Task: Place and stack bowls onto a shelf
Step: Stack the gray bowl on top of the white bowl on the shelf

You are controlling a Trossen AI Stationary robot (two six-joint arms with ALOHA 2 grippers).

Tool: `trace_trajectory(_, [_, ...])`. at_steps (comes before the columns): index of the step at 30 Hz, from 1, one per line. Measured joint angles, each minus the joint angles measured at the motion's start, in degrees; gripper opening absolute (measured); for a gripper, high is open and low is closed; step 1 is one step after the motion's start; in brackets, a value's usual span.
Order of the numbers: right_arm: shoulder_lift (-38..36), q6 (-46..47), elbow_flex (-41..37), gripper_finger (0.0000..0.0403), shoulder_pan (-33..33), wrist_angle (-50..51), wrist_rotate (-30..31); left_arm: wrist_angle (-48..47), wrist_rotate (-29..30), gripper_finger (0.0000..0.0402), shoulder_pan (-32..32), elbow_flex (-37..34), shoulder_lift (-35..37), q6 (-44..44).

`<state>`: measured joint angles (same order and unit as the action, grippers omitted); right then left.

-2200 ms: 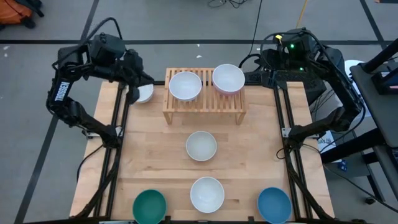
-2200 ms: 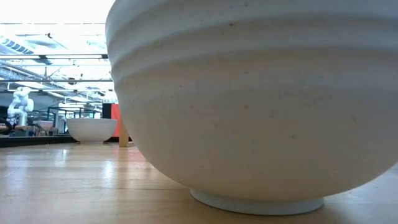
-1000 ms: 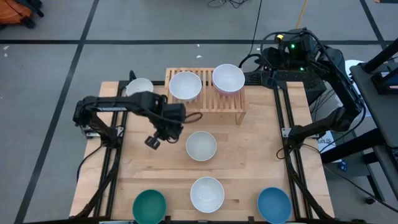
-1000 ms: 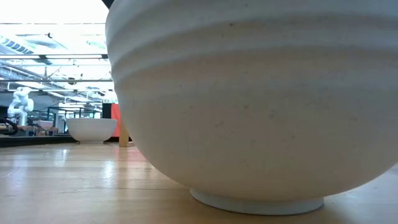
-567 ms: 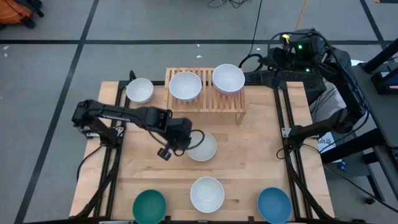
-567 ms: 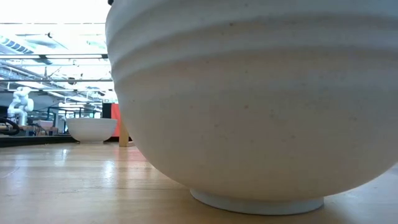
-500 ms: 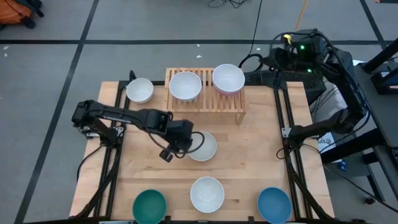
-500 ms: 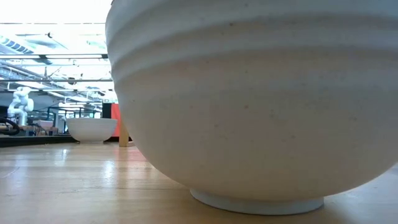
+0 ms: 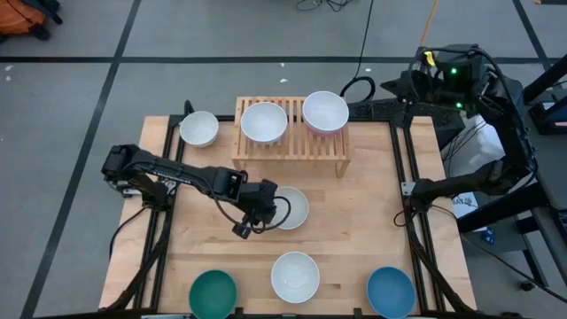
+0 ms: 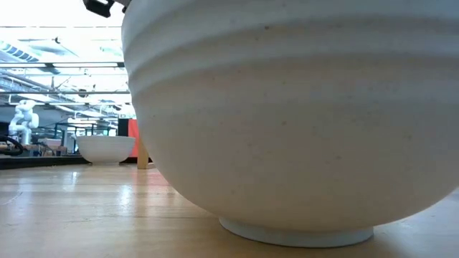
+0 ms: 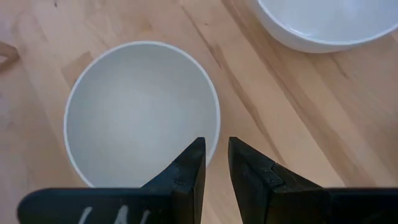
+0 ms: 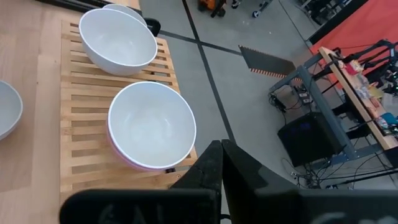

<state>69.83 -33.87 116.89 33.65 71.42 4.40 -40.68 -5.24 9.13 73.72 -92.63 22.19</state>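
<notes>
The shelf (image 9: 291, 134) stands at the far middle of the bench (image 9: 372, 221). Two bowls are seen on it: a white one (image 9: 264, 122) on its left part, and a white bowl (image 9: 325, 112) stacked in a pink one (image 12: 134, 158) on its right part. Another white bowl (image 9: 199, 128) sits on the bench just left of the shelf. Along the near edge a teal bowl (image 9: 213, 293), a white bowl (image 9: 295, 276) and a blue bowl (image 9: 391, 291) are lined up, well apart from one another. In the low view that near white bowl (image 10: 294, 122) blocks most of the scene; only the bowl beside the shelf (image 10: 105, 149) is seen past it.

A white bowl at bench centre (image 9: 292, 207) lies near the shelf's front. The left gripper (image 9: 258, 215) is held over its left rim. In the left wrist view its fingers (image 11: 191, 169) are only slightly parted, one over the bowl's inside and one outside the rim; contact with the rim cannot be told.

The right gripper (image 12: 221, 163) is parked off the bench at the far right, with its fingers pressed together and holding nothing.
</notes>
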Motion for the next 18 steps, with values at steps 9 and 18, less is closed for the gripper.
trace_trajectory(9, [-0.9, 0.2, 0.0, 0.0000, 0.0, 0.0, 0.0, 1.0, 0.4, 0.0076, 0.0, -3.8, 0.0, 3.1])
trace_trajectory(18, [-0.8, 0.2, 0.0, 0.0000, 0.0, 0.0, 0.0, 2.3, 0.4, 0.0076, 0.0, -3.9, -4.9, 6.3])
